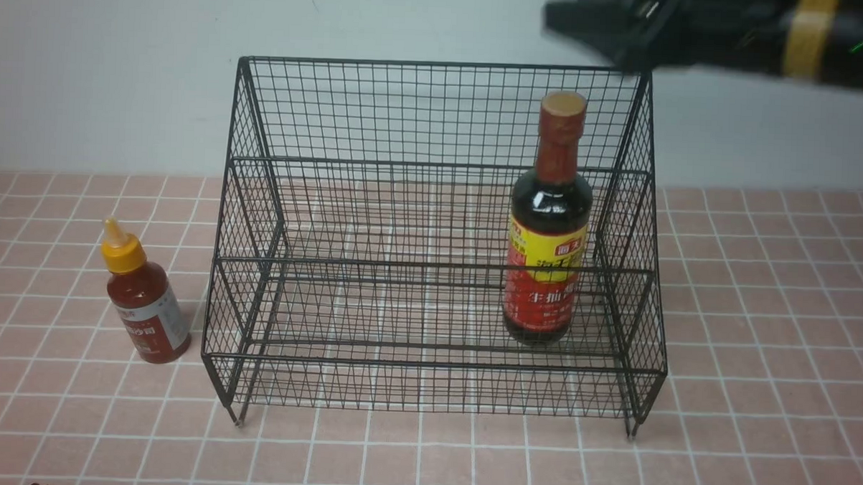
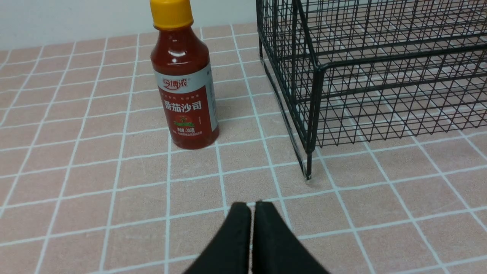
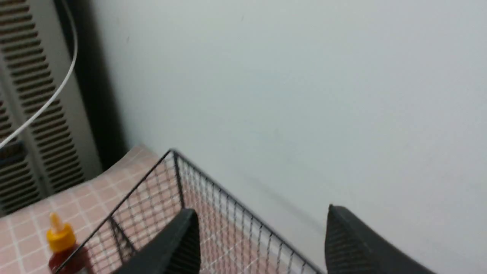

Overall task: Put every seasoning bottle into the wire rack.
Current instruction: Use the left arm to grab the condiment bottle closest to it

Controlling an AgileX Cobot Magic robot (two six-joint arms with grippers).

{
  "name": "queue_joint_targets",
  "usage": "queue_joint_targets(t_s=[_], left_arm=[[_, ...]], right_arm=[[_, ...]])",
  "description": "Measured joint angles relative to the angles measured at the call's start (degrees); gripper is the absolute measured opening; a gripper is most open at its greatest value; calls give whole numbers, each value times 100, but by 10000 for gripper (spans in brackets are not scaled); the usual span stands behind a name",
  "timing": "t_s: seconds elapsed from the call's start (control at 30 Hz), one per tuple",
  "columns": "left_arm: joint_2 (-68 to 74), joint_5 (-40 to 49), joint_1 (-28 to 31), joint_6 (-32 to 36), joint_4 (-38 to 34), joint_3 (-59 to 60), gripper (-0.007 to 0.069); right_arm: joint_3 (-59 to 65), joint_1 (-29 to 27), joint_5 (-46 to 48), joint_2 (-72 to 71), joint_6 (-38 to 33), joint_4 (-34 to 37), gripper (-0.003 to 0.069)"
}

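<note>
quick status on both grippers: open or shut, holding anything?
Left gripper: shut, holding nothing.
Right gripper: open, holding nothing.

On my front feed, the tall dark glass soy-sauce bottle (image 1: 549, 225) shows near-black liquid, a reddish-brown cap and neck sleeve, and a label that is yellow above and red below with white characters. The small red plastic squeeze bottle (image 1: 146, 304) has a yellow nozzle cap. Its label is a pale grey band over a red panel with white lettering. The black wire-mesh rack (image 1: 438, 63) forms a fine square grid. The tiled tabletop (image 1: 758, 354) is pink squares ruled with white lines, and the wall (image 1: 86, 65) is plain pale grey. My black right arm (image 1: 733, 30) carries a yellow band. The left gripper (image 2: 252, 205) and right gripper (image 3: 260, 211) are both matt black.
</note>
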Motion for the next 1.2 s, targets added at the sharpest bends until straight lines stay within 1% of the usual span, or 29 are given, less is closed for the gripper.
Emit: queue_joint_targets(t_s=[0.13, 0.23, 0.27, 0.3, 0.33, 0.47, 0.5, 0.53, 0.63, 0.67, 0.7, 0.77, 0.83, 0.93, 1.0, 1.07, 1.13, 1.17, 1.2], left_arm=[[0, 0, 0, 0, 0, 0, -7], [0, 0, 0, 0, 0, 0, -7], [0, 0, 0, 0, 0, 0, -7], [0, 0, 0, 0, 0, 0, -7], [0, 0, 0, 0, 0, 0, -7], [0, 0, 0, 0, 0, 0, -7], [0, 0, 0, 0, 0, 0, -7], [0, 0, 0, 0, 0, 0, -7], [0, 0, 0, 0, 0, 0, -7], [0, 0, 0, 0, 0, 0, -7], [0, 0, 0, 0, 0, 0, -7], [0, 0, 0, 0, 0, 0, -7], [0, 0, 0, 0, 0, 0, -7], [0, 0, 0, 0, 0, 0, -7], [0, 0, 0, 0, 0, 0, -7], [0, 0, 0, 0, 0, 0, -7], [0, 0, 0, 0, 0, 0, -7], [0, 0, 0, 0, 0, 0, -7], [0, 0, 0, 0, 0, 0, -7]], right_arm=[[0, -244, 325, -720, 0, 106, 374], [0, -416, 499, -1193, 15, 124, 309], [0, -441, 513, -1257, 21, 124, 302], [0, -488, 537, -1383, 55, 127, 278], [0, -581, 551, -1655, 136, 131, 213], [-5, -751, 558, -2113, 169, 131, 60], [-5, -758, 564, -2153, 169, 131, 53], [-5, -811, 596, -2298, 129, 155, 12], [-5, -838, 736, -2452, 15, 329, -5], [-5, -838, 871, -2536, -209, 651, -10], [-5, -838, 871, -2536, -247, 695, -10], [2, -838, 995, -2629, -862, 1371, -10], [48, -838, 1019, -2665, -1198, 1698, -10], [373, -838, 1218, -2836, -2320, 2786, -10], [659, -838, 1537, -2938, -3134, 3506, -10], [1037, -838, 2008, -3054, -4136, 4392, -10], [1456, -838, 2653, -3214, -5129, 5340, -10], [1720, -838, 3137, -3357, -5680, 5898, -10], [1763, -838, 3137, -3379, -5767, 5990, -10]])
